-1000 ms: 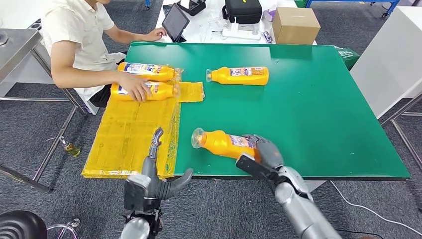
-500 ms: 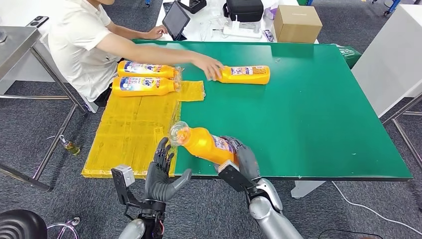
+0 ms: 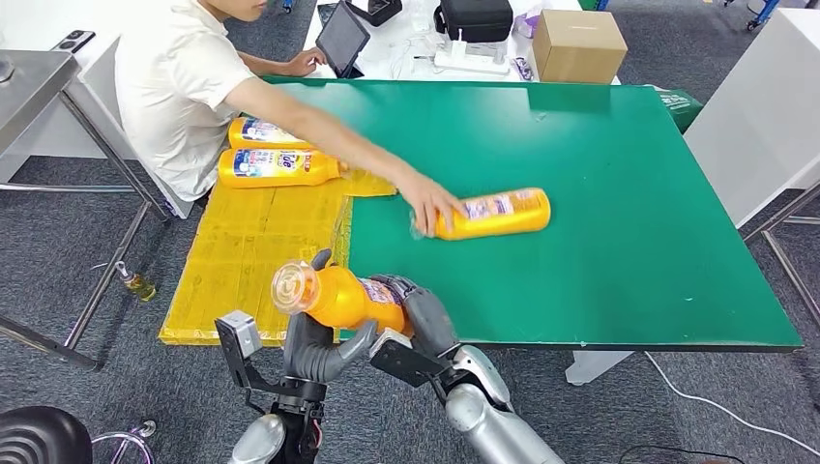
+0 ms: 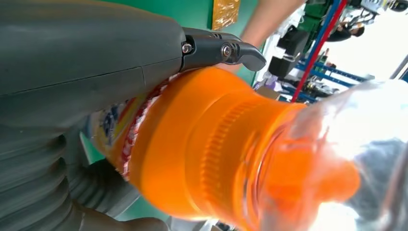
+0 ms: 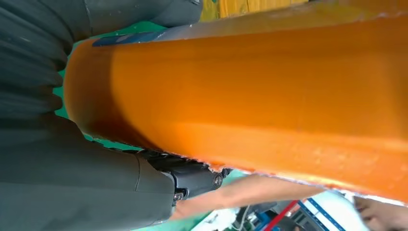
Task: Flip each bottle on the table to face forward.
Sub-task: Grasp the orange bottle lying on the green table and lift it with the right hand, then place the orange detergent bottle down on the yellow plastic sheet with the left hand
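My right hand [image 3: 418, 314] grips an orange bottle [image 3: 340, 296] by its body, lifted off the green table [image 3: 619, 280] at the near left corner, clear cap toward me. My left hand [image 3: 314, 350] is under the cap end, fingers [image 3: 320, 261] upright behind the bottle and thumb spread below it. The left wrist view has the bottle's neck [image 4: 207, 159] against that hand; the right wrist view has its orange body [image 5: 269, 82]. A person's hand [image 3: 430, 206] holds a second bottle [image 3: 498, 213] lying mid-table. Two more bottles [image 3: 276, 166] [image 3: 259, 131] lie by the person.
A yellow plastic sheet [image 3: 247, 266] covers the table's left strip up to the near edge. The person sits at the far left, arm stretched across the table. Behind the table stand a cardboard box [image 3: 575, 43], a tablet [image 3: 340, 41] and a black case [image 3: 474, 19].
My right hand carried the bottle left and off the table, toward my left hand, which stayed about where it was. The person reached over and dragged the far bottle nearer, to mid-table.
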Tool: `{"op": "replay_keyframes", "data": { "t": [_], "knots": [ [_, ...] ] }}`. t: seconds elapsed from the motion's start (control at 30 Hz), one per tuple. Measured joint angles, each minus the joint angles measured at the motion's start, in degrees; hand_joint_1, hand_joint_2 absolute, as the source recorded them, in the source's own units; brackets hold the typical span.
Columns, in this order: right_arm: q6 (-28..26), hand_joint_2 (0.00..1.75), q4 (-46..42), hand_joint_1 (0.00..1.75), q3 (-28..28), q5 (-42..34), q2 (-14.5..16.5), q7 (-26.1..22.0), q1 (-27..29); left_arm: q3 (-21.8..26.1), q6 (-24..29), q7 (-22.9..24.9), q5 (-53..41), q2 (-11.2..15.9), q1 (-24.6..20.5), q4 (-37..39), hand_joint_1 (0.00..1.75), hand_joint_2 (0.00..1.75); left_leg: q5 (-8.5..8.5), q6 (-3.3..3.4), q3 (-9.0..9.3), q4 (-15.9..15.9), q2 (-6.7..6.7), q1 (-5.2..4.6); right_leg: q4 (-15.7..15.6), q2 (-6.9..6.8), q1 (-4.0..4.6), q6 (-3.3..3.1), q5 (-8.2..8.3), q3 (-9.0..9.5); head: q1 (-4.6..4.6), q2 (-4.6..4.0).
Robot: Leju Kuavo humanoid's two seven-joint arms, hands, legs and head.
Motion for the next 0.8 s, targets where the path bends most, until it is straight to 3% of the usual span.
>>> {"op": "replay_keyframes", "data": {
  "t": [0.17, 0.2, 0.3, 0.33, 0.4, 0.43, 0.47, 0.53, 0.57, 0.6, 0.8],
  "knots": [
    [-1.1, 1.75, 0.2, 1.75, 3.1, 0.4, 0.3, 0.0, -0.2, 0.5, -0.7, 2.6, 4.7, 0.0, -0.3, 0.9, 0.03, 1.75, 0.0, 0.0, -0.01, 0.0, 0.0, 0.0, 0.0, 0.0, 0.0, 0.0, 0.0, -0.04, -0.01, 0.0],
    [-1.1, 1.75, 0.2, 1.75, 3.6, 0.4, 0.3, 0.0, -0.3, 0.6, -0.7, 2.9, 5.6, 0.0, -0.3, 1.2, 0.32, 1.75, 0.0, 0.0, -0.01, 0.0, 0.0, 0.01, 0.0, 0.0, 0.01, 0.0, 0.0, -0.05, -0.01, 0.0],
    [-1.2, 1.75, 0.2, 1.75, 5.0, 0.0, 0.3, 0.3, -0.6, 0.8, -1.4, 3.2, 7.9, 0.0, -0.4, 1.9, 1.6, 1.75, 0.0, 0.0, -0.02, 0.0, 0.01, 0.01, 0.0, 0.01, 0.01, 0.0, 0.0, -0.07, -0.01, 0.0],
    [-1.2, 1.75, 0.2, 1.75, 5.3, -0.4, 0.3, 0.4, -0.7, 0.9, -1.8, 3.1, 8.5, 0.0, -0.4, 2.0, 1.75, 1.75, 0.0, 0.0, -0.03, 0.0, 0.01, 0.01, 0.0, 0.0, 0.01, 0.0, 0.0, -0.07, 0.0, 0.0],
    [-1.2, 1.75, 0.3, 1.74, 5.9, -1.3, 0.3, 0.3, -0.9, 1.1, -2.5, 2.8, 9.1, 0.0, -0.6, 2.1, 1.75, 1.75, 0.0, 0.0, -0.03, 0.0, 0.01, 0.01, 0.0, 0.01, 0.0, 0.0, 0.0, -0.07, -0.01, 0.0],
    [-1.1, 1.75, 0.3, 1.62, 6.1, -1.9, 0.3, 0.1, -0.9, 1.3, -2.9, 2.6, 9.1, 0.0, -0.6, 2.1, 1.75, 1.75, 0.0, 0.0, -0.03, 0.0, 0.01, 0.01, 0.0, 0.0, 0.0, 0.0, 0.0, -0.07, -0.01, 0.0],
    [-1.0, 1.75, 0.3, 1.35, 6.3, -2.5, 0.3, 0.0, -0.9, 1.4, -3.1, 2.3, 9.0, 0.0, -0.6, 2.1, 1.75, 1.75, 0.0, 0.0, -0.03, 0.0, 0.01, 0.0, 0.0, 0.0, 0.0, 0.0, 0.0, -0.07, -0.01, 0.0],
    [-0.8, 1.75, 0.4, 0.51, 6.4, -3.3, 0.4, -0.3, -1.0, 1.6, -3.3, 1.9, 8.7, 0.0, -0.6, 2.1, 1.75, 1.75, 0.0, 0.0, -0.04, 0.0, 0.01, 0.0, 0.0, 0.0, 0.0, 0.0, 0.0, -0.07, 0.01, 0.0],
    [-0.7, 1.75, 0.4, 0.19, 6.5, -3.6, 0.5, -0.4, -1.0, 1.7, -3.3, 1.7, 8.7, 0.0, -0.6, 2.1, 1.75, 1.75, 0.0, 0.0, -0.04, 0.0, 0.0, 0.0, 0.0, 0.01, 0.0, 0.0, 0.0, -0.07, -0.01, 0.0],
    [-0.6, 1.75, 0.4, 0.02, 6.7, -3.8, 0.5, -0.3, -1.0, 1.8, -3.2, 1.5, 8.7, 0.0, -0.6, 2.1, 1.75, 1.75, 0.0, 0.0, -0.04, 0.0, 0.0, 0.0, 0.0, 0.01, 0.0, 0.0, 0.0, -0.08, -0.01, 0.0],
    [-0.8, 1.75, 0.4, 0.0, 7.4, -3.7, 0.7, 0.4, -0.9, 2.5, -2.0, 0.0, 7.9, -0.1, -0.6, 1.6, 1.75, 1.75, 0.0, 0.0, -0.05, 0.0, 0.01, 0.01, 0.0, 0.01, 0.01, 0.0, 0.0, -0.11, -0.01, 0.0]
  ]
}}
